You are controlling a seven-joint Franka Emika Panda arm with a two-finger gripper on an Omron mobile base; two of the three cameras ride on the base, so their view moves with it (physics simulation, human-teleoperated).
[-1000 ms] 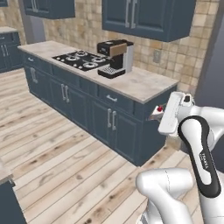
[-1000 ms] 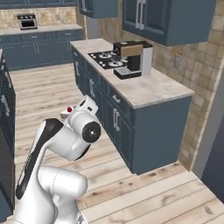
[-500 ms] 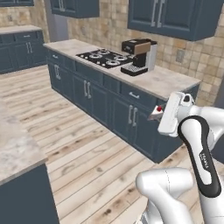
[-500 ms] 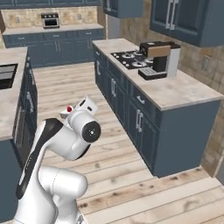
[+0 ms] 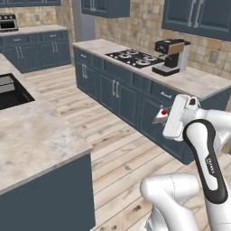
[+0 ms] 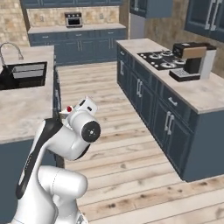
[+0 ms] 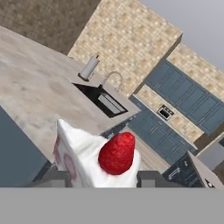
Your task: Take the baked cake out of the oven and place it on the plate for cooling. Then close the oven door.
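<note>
1 baked cake (image 7: 98,159) w/ 1 red berry, in tool (image 7: 101,178).

The white arm is folding back over its base, elbow high, gripper (image 5: 159,116) pointing toward nine o'clock, jaws clamping the baked cake (image 7: 98,158).

Even, bright rendered light with no clear source; shadows are faint, no glare; all views look soft and pixelated, the hand view coarsest
</note>
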